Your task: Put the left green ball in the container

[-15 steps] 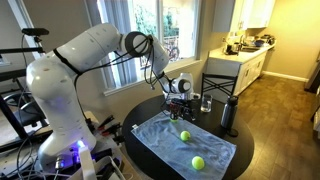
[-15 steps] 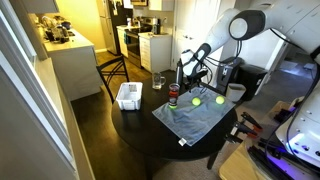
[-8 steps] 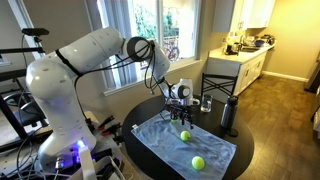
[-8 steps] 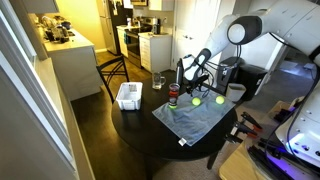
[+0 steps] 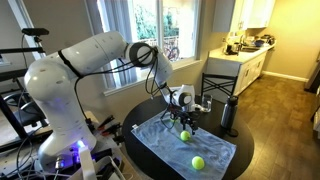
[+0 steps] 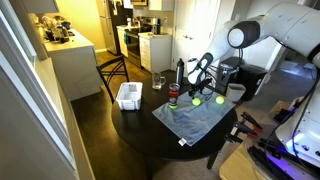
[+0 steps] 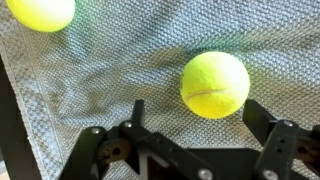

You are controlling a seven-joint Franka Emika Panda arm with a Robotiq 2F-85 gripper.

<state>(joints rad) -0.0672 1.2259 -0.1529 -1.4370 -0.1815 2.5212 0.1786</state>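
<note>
Yellow-green ball point(image 7: 215, 84), matching second ball point(image 7: 40, 12), grey woven cloth point(image 7: 110, 70), black gripper point(image 7: 193, 108).

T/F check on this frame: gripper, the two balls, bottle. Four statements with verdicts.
1. The gripper is open. True.
2. The gripper holds the near ball. False: the ball lies on the cloth below the open jaws, not gripped.
3. The far ball is also on the cloth. True.
4. The bottle lies on its side. False: it stands upright on the table.
</note>
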